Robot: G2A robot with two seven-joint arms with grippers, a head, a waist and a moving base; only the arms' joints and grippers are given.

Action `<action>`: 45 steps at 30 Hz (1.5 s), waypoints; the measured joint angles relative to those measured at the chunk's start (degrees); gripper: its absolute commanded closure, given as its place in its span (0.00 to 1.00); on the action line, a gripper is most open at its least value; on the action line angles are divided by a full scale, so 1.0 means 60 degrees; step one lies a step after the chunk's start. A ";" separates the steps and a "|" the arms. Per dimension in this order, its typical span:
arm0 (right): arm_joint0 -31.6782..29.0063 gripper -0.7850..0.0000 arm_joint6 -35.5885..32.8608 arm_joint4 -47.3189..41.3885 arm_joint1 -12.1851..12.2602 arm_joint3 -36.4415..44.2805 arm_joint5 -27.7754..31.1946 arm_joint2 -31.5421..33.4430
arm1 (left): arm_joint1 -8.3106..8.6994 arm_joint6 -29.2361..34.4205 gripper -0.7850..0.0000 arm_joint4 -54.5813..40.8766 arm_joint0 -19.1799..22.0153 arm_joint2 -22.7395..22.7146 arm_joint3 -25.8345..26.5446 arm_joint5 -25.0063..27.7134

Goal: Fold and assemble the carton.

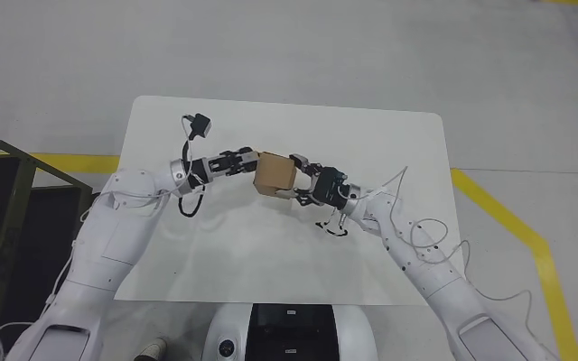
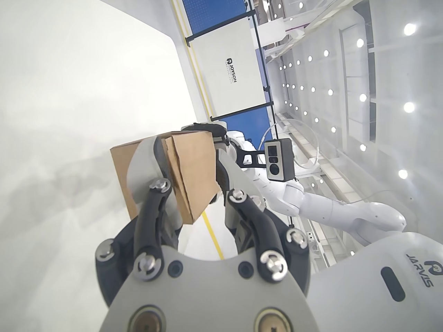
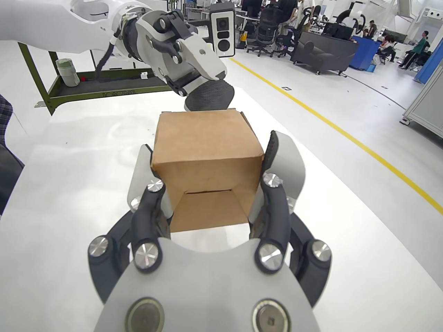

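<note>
A brown cardboard carton (image 1: 274, 173) is held between my two grippers over the middle of the white table (image 1: 379, 144). In the right wrist view the carton (image 3: 207, 146) turns its open end to the camera, and a seam between folded flaps shows inside. My right gripper (image 3: 207, 165) is shut on the carton, one finger (image 3: 142, 171) on each side wall. My left gripper (image 2: 185, 167) touches the opposite, closed end, with one finger (image 2: 145, 167) flat on a carton face (image 2: 193, 167). From the top view, the left gripper (image 1: 250, 162) and right gripper (image 1: 302, 183) face each other.
A green-framed cart (image 3: 104, 88) with a white cup stands beside the table on the left arm's side. A yellow line (image 1: 506, 208) runs along the floor past the table. Bare table surface lies all around the carton.
</note>
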State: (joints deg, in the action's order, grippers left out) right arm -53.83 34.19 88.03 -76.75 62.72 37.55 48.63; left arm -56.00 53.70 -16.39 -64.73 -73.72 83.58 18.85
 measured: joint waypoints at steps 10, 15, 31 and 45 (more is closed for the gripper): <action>0.0068 1.00 -0.0035 0.0102 -0.0052 -0.0061 -0.0024 -0.0160 | -0.0041 -0.0001 0.79 0.0015 0.0073 0.0150 0.0127 -0.0048; 0.0087 0.99 -0.0017 0.0124 -0.0064 -0.0078 -0.0025 -0.0189 | -0.0060 0.0041 0.78 0.0008 0.0177 0.0203 0.0062 -0.0030; 0.0347 0.89 0.0684 0.0507 -0.0109 -0.1634 -0.0280 -0.0294 | 0.0182 -0.0846 0.72 0.0580 -0.0643 -0.1251 0.0165 0.0005; 0.0962 0.00 0.0784 0.0174 -0.0556 -0.3490 -0.0186 -0.0910 | 0.0250 -0.1095 0.00 0.0720 -0.1239 -0.1701 0.0615 -0.0052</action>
State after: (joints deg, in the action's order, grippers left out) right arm -48.06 38.90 89.07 -80.09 41.77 36.43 43.17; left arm -54.50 47.13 -12.07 -72.16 -83.92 87.27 18.54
